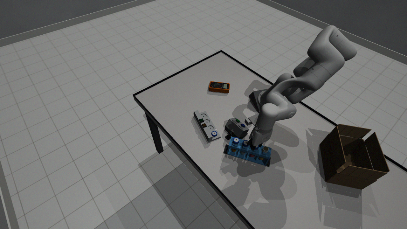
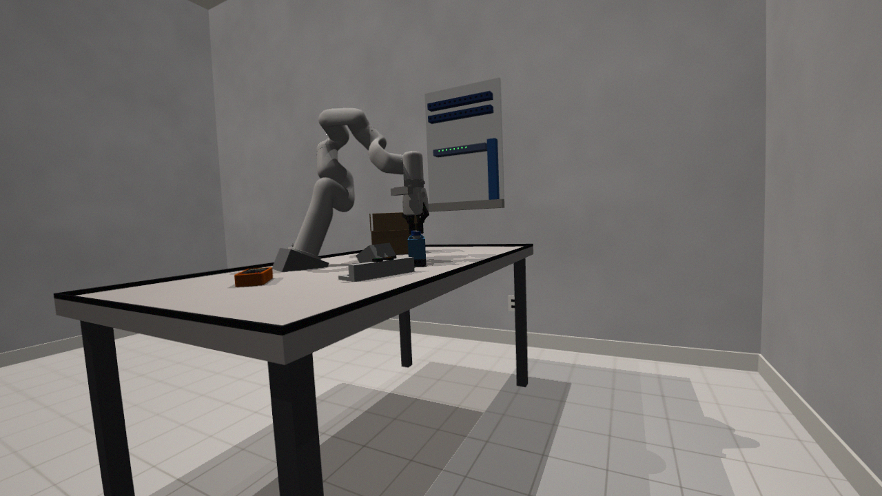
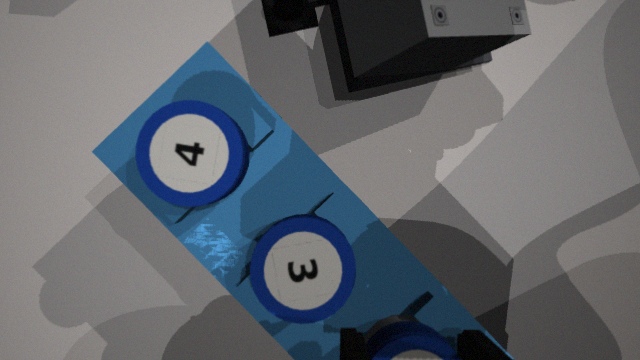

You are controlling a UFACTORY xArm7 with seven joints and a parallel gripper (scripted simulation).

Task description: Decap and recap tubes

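Observation:
The blue decapping station stands near the table's front edge. In the wrist view, cap 4 and cap 3 sit on their tubes. My gripper is shut on the blue cap of tube 2, which is still at its tube and mostly cut off by the frame's lower edge. In the top view my gripper points straight down onto the rack. Tube 1 stands open. A blue cap lies in the end nest of the grey cap tray. The tray's two lamps look dark.
The key housing with the green key and the blue key stands just behind the rack, and shows in the wrist view. An orange multimeter lies further back. An open cardboard box stands to the right.

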